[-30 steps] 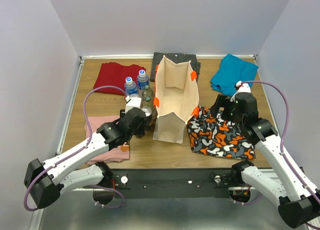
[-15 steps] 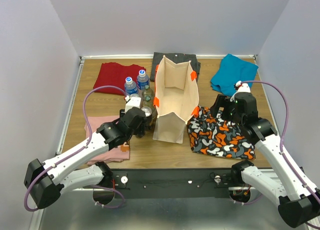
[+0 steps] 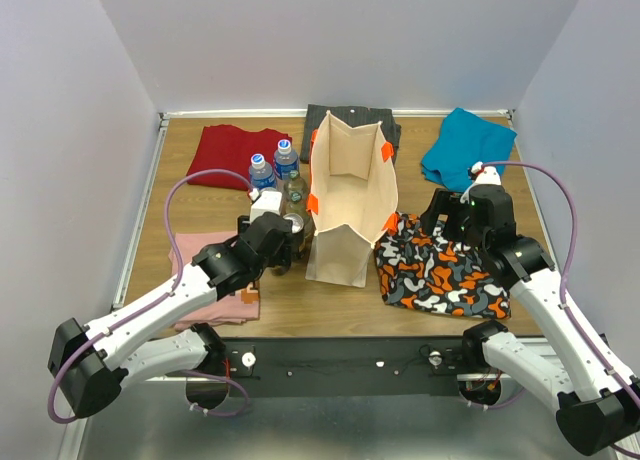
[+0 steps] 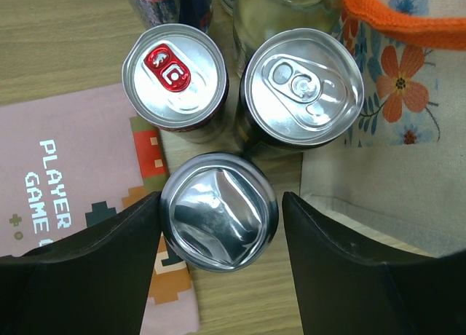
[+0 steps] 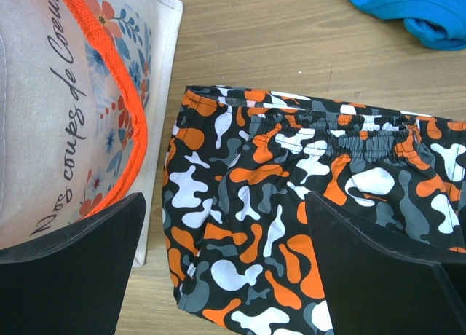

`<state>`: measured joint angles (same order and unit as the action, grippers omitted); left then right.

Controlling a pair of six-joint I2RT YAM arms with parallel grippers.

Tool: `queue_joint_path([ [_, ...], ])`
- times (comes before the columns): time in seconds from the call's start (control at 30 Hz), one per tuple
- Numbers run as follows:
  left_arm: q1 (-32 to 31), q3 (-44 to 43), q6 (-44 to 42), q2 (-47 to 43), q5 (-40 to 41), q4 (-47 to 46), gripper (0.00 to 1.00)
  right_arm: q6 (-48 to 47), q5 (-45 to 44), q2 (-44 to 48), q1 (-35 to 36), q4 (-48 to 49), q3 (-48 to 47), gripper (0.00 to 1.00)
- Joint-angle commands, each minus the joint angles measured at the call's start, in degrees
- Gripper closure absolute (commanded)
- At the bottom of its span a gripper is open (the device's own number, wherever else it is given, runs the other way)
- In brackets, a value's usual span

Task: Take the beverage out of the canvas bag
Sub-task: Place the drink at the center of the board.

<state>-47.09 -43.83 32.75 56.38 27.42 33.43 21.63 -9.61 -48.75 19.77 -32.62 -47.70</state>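
The canvas bag (image 3: 350, 195) stands upright and open-topped mid-table, its floral side (image 4: 378, 167) and orange handle showing in the left wrist view. Just left of it a beverage can (image 4: 218, 211) with a dented silver end stands on the wood between the fingers of my left gripper (image 4: 220, 226). The left finger is at the can's rim and a gap shows on the right side. In the overhead view this gripper (image 3: 280, 248) sits beside the bag's left wall. My right gripper (image 5: 226, 269) hangs wide open over camouflage shorts (image 5: 306, 204), with nothing between its fingers, just right of the bag (image 5: 65, 95).
A red-tab can (image 4: 175, 76), a silver-top can (image 4: 302, 87) and a glass bottle (image 3: 295, 192) cluster beside the held-off can. Two water bottles (image 3: 262, 170) stand behind. Folded clothes lie around: red (image 3: 235, 150), teal (image 3: 465, 150), dark grey (image 3: 350, 115), pink shirt (image 4: 65, 182).
The left arm has shifted very slightly near the cans. The bag, the other drinks and the right arm stay as they were.
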Motion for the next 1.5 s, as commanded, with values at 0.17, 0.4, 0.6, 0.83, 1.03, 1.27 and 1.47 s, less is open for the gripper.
queue_joint_path([
  [0.17, 0.25, -2.31, -0.15, -1.54, 1.50, -1.09, 0.18, 0.35, -0.15, -0.03, 0.09, 1.07, 0.50, 0.01],
  [0.4, 0.25, -3.27, -0.85, -1.45, 1.41, -0.65, 0.19, 0.43, -0.33, 0.15, 0.01, 0.98, 0.59, 0.01],
  [0.6, 0.25, -3.19, -0.58, -1.62, 1.58, -0.30, 0.18, 0.52, -0.24, 0.06, 0.09, 1.07, 0.51, 0.01],
  [0.83, 0.33, -3.80, -0.32, -1.18, 2.02, 0.58, 0.12, 0.43, -0.15, 0.24, 0.09, 1.07, 0.59, 0.01],
  [1.03, 0.33, -4.77, -0.58, -1.89, 2.90, 1.63, 0.09, 0.43, -0.15, 0.15, 0.01, 1.16, 0.59, 0.01],
  [1.27, 0.42, -6.26, -0.85, -2.77, 3.87, 2.43, 0.02, 0.26, 0.03, 0.06, 0.09, 1.16, 0.51, 0.01],
  [1.47, 1.03, -8.28, -2.69, -2.42, 3.70, 2.69, 0.01, 0.26, -0.15, 0.15, 0.01, 1.16, 0.59, 0.01],
])
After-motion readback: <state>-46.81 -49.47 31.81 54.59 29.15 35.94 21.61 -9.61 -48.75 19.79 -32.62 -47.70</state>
